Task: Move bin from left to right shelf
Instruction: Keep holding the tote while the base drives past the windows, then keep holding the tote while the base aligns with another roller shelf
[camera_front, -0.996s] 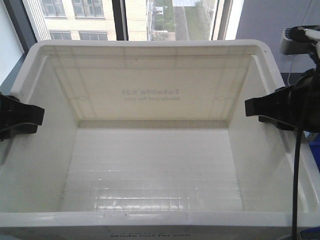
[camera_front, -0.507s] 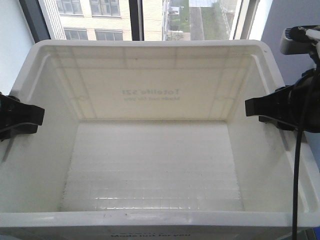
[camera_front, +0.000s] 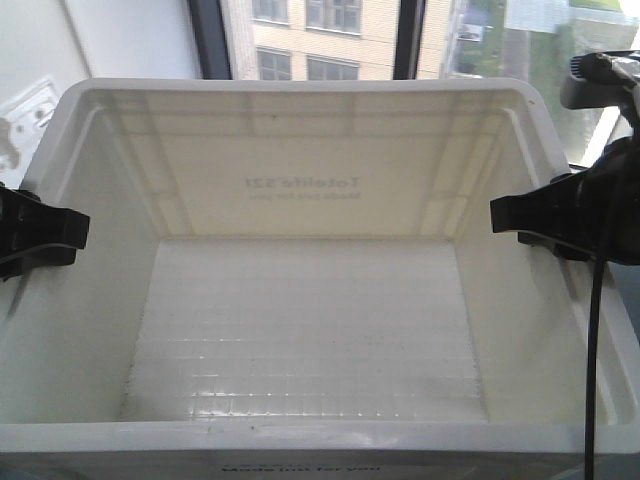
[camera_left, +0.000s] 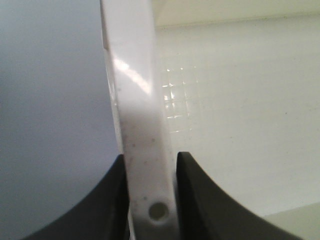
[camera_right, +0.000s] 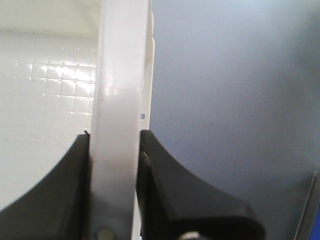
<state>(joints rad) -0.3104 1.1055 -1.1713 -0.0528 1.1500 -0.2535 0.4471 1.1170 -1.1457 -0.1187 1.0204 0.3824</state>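
Bin (camera_front: 300, 140) fills the front view, open top up, grid floor in plain sight, with a window (camera_front: 330, 40) beyond its far rim. Left gripper (camera_left: 150, 167) is closed on the left side wall: one finger outside, one inside, both pressed to the plastic. Right gripper (camera_right: 114, 145) does the same on the right wall. Grips sit opposite each other, roughly midway along the sides. Can't tell what's under the bin.

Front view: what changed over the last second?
The window slid rightward behind the bin; a white wall came in at left, so the rig appears to be turning. Unchanged: bin fixed in frame, left tool and right tool clamped on its side rims.
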